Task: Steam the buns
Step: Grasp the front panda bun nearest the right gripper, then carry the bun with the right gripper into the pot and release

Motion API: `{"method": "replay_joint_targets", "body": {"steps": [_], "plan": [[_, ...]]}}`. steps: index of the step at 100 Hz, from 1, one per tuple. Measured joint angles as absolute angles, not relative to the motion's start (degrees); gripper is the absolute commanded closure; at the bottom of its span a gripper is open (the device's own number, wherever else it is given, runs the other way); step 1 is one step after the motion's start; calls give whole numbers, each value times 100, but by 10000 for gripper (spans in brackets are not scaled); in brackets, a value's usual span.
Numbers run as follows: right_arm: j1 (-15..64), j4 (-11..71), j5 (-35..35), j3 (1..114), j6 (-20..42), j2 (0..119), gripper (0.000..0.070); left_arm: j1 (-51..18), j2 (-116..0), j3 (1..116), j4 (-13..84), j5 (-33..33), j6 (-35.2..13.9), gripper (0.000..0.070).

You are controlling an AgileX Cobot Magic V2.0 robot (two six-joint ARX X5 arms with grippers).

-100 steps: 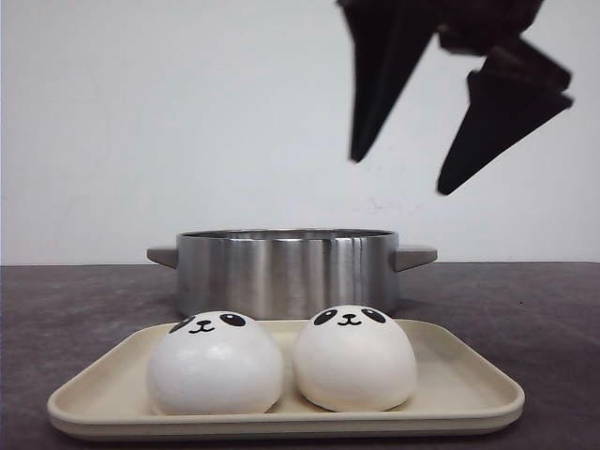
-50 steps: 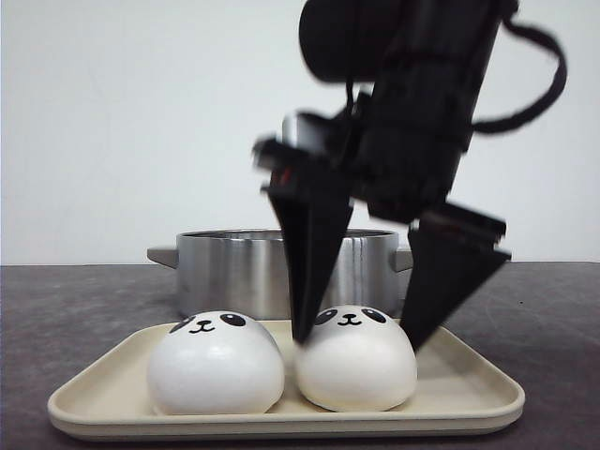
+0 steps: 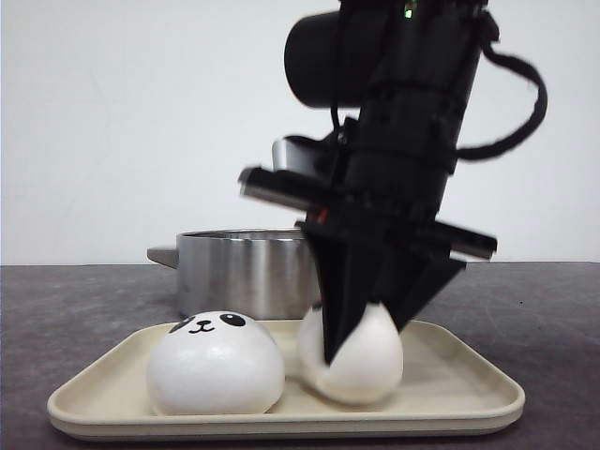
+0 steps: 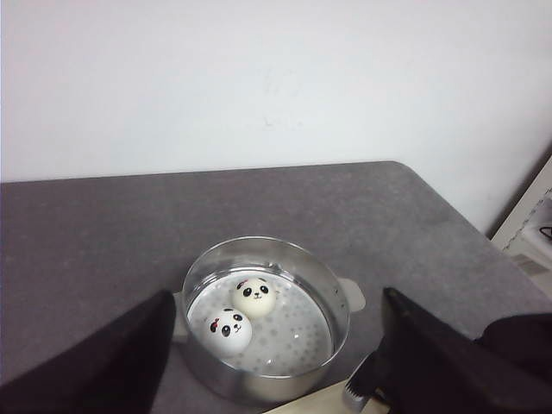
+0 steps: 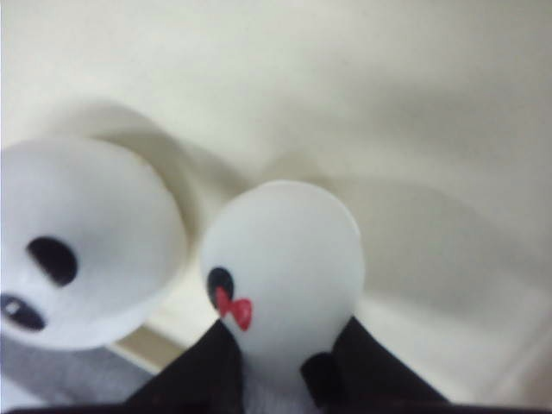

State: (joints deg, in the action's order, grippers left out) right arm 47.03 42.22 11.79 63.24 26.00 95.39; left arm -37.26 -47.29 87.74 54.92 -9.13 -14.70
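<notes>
Two white panda buns sit on a beige tray (image 3: 469,384). My right gripper (image 3: 361,347) is shut on the right bun (image 3: 370,361), squeezing it narrow; in the right wrist view this bun (image 5: 285,259) shows a black ear and a red bow between my fingers (image 5: 379,366). The left bun (image 3: 216,364) rests free beside it and shows in the right wrist view (image 5: 78,250). Two more buns (image 4: 229,325) (image 4: 255,294) lie inside the steel steamer pot (image 4: 332,297). My left gripper (image 4: 272,379) hangs open high above the pot.
The steel pot (image 3: 248,272) with side handles stands just behind the tray on the dark grey table (image 3: 75,300). A white wall is behind. The table's right edge and some white furniture (image 4: 530,233) show in the left wrist view.
My right gripper came down from above the pot onto the tray, straddled the right bun, and has closed on it, squashing it.
</notes>
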Motion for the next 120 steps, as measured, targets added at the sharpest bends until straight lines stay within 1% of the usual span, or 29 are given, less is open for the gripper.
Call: {"method": "replay_joint_targets", "body": {"steps": [9, 18, 37, 45, 56, 67, 79, 106, 110, 112, 116, 120], "plan": [[4812, 4351, 1184, 6772, 2598, 9122, 690, -3726, -4731, 8772, 5502, -913, -1459, 266], [4853, 4342, 1109, 7472, 2550, 8744, 691, -3726, -4729, 8772, 5496, -913, -1457, 266], [4770, 4294, 316, 8855, 2246, 8632, 692, -3726, -4729, 8772, 5476, -913, -1452, 266], [4696, 4038, -99, 9172, 2045, 8654, 693, -3726, -4729, 8772, 5470, -913, -1452, 266], [4480, 3645, -427, 9299, 1824, 8718, 693, -3726, -4731, 8772, 5470, -913, -1452, 266], [4174, 3712, -425, 9297, 1697, 9028, 693, -3726, -4731, 8772, 5468, -913, -1450, 266], [3865, 3848, -405, 9292, 1614, 9636, 693, -3726, -4733, 8772, 5468, -913, -1433, 266], [3430, 3859, -329, 9284, 1496, 10860, 690, -3726, -4746, 8774, 5474, -913, -1431, 266], [3393, 3857, -224, 9284, 1492, 11015, 675, -3726, -4746, 8774, 5478, -913, -1431, 266], [3376, 3857, -156, 9284, 1490, 11085, 655, -3726, -4746, 8774, 5483, -913, -1431, 266], [3336, 3861, -43, 9282, 1483, 11207, 582, -3726, -4746, 8774, 5498, -913, -1431, 266], [3312, 3861, 14, 9271, 1483, 11303, 488, -3726, -4746, 8772, 5513, -913, -1431, 266]]}}
